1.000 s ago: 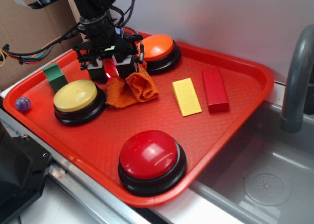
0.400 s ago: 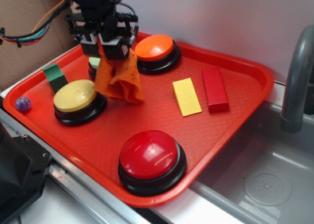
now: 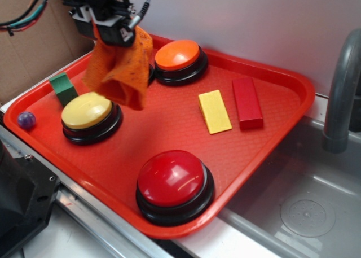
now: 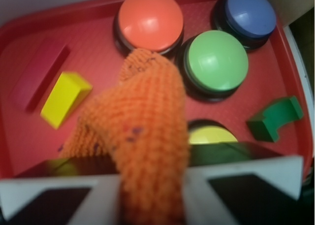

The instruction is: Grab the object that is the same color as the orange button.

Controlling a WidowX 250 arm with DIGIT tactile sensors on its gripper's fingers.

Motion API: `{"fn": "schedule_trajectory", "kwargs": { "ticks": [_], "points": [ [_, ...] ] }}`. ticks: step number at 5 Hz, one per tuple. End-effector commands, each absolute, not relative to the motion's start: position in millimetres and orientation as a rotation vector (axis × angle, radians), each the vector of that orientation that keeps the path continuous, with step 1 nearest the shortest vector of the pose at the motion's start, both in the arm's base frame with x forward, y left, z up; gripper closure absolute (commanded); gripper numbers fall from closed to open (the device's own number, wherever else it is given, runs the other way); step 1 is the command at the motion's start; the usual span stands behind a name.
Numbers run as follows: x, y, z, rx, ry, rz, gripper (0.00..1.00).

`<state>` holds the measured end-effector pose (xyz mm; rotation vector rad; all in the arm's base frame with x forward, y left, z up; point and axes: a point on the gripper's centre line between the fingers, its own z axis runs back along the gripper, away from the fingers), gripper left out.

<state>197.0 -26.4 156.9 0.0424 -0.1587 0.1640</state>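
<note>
Orange rag [image 3: 119, 71] hangs over tray [image 3: 282, 100].

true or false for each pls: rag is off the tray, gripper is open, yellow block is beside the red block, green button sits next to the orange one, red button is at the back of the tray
1. The orange rag hangs clear of the tray: true.
2. The gripper is open: false, it is shut on the rag.
3. The yellow block lies beside the red block: true.
4. The green button sits next to the orange button: true.
5. The red button is at the tray's back: false, it sits near the front edge.
</note>
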Motion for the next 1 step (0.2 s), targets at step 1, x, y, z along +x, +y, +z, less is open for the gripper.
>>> {"fn": "schedule_trajectory", "kwargs": {
  "ticks": [1],
  "points": [
    [178.5,-26.7,177.3,0.019,-0.141,0.007,1.0]
  ]
}}
